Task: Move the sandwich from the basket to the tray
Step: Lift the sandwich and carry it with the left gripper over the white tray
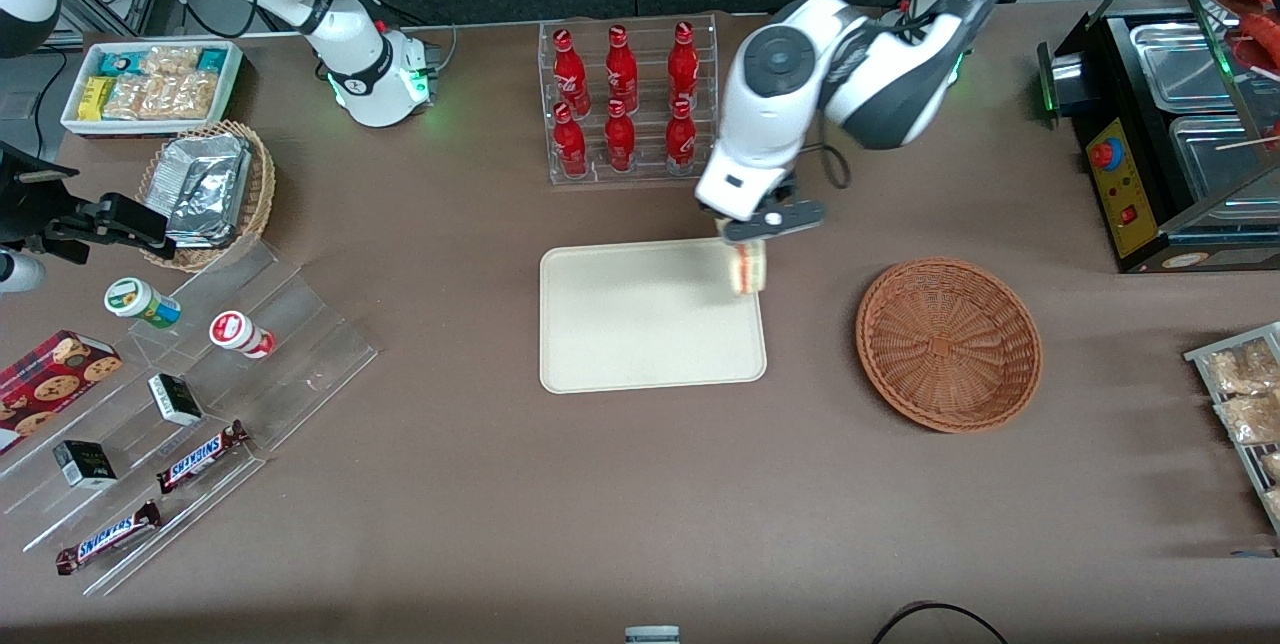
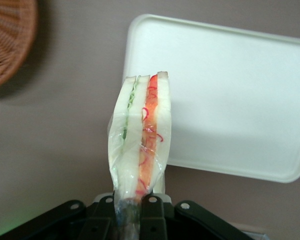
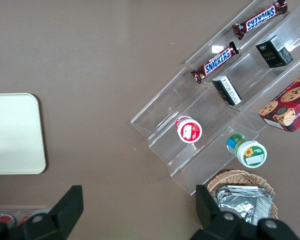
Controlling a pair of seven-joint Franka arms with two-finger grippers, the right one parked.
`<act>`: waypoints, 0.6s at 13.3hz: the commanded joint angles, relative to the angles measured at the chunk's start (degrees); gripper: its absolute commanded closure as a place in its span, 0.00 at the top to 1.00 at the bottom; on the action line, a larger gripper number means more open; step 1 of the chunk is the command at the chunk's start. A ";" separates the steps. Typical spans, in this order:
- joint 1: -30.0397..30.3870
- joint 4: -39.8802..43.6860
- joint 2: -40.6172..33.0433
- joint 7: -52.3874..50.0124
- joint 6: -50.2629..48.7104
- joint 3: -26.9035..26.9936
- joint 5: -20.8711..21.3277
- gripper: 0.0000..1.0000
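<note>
Wrapped sandwich (image 2: 140,135) fills my wrist camera, its bottom end pinched between the closed fingers (image 2: 152,217) of the left gripper (image 1: 752,246). Taking the tray (image 1: 640,364) as reference: I see the sandwich hanging over the tray's edge nearest the basket (image 1: 948,344), clear of the surface. Basket sits beside the tray, toward the working arm's end, nothing in it.

The front view looks steeply down over the whole table. The left wrist view sits close above the gripper (image 2: 135,212), facing down past it onto the tray (image 2: 230,95), which all views share.
</note>
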 commanded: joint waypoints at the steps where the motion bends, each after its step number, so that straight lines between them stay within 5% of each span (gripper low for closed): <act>1: -4.58 7.59 9.56 -2.97 -0.74 -0.21 5.03 0.00; 8: -13.30 17.36 26.62 -13.79 0.05 0.23 22.08 0.00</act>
